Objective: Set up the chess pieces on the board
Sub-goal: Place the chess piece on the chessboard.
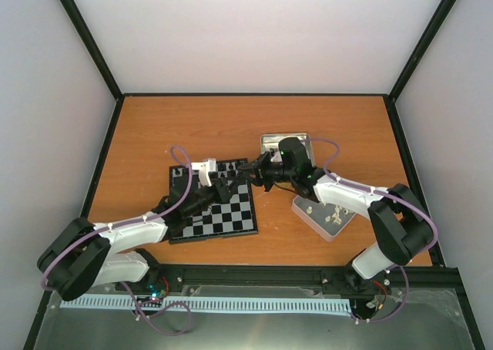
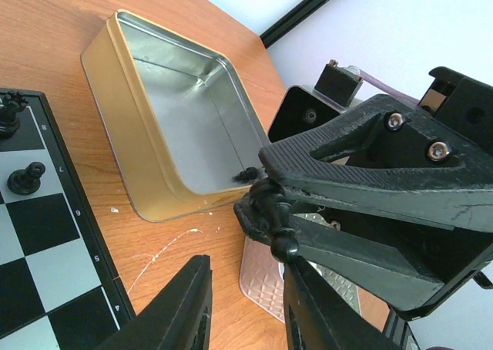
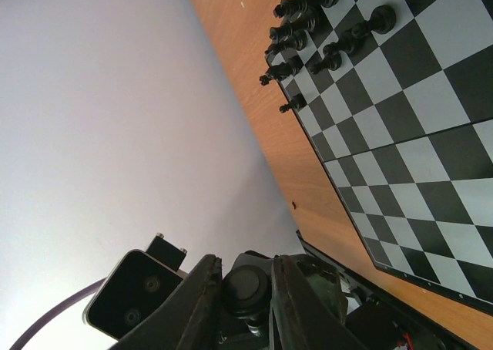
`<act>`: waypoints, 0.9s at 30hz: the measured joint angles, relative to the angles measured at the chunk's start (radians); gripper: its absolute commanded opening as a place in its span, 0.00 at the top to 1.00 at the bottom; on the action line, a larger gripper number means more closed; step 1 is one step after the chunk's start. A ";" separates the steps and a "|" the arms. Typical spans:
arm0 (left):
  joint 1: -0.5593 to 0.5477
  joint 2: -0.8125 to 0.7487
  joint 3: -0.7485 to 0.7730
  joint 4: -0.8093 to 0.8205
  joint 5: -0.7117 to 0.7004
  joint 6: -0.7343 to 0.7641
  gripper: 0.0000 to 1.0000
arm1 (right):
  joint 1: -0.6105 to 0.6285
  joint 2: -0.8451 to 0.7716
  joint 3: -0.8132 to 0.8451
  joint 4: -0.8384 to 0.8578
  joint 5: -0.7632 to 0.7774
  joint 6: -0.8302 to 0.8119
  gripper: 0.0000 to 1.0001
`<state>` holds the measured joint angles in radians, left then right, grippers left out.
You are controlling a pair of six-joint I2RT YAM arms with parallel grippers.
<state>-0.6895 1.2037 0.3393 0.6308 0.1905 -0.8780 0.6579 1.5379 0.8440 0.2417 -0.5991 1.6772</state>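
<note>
The board [image 1: 212, 204] lies left of centre, with several black chess pieces [image 3: 308, 34] standing along its far edge; two show in the left wrist view [image 2: 25, 178]. My right gripper [image 1: 249, 167] hovers by the board's far right corner. It is shut on a black piece [image 2: 271, 211], whose round base shows between its fingers in the right wrist view [image 3: 246, 287]. My left gripper [image 1: 229, 183] is open just below and left of it. In the left wrist view its fingers [image 2: 189, 304] stand apart, and the held piece's head is close to the right one.
An open silver tin [image 2: 115, 126] stands behind the grippers on the table, also seen from above [image 1: 269, 142], with a small dark piece inside. A second shallow tin [image 1: 302, 210] with white pieces lies to the right, under the right arm.
</note>
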 measured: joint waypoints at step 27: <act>-0.005 -0.052 -0.045 0.030 0.015 0.010 0.75 | 0.011 0.004 -0.043 0.045 -0.037 0.018 0.82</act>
<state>-0.6949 1.1515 0.2943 0.6609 0.2054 -0.8684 0.6685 1.5417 0.8009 0.2867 -0.6357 1.6955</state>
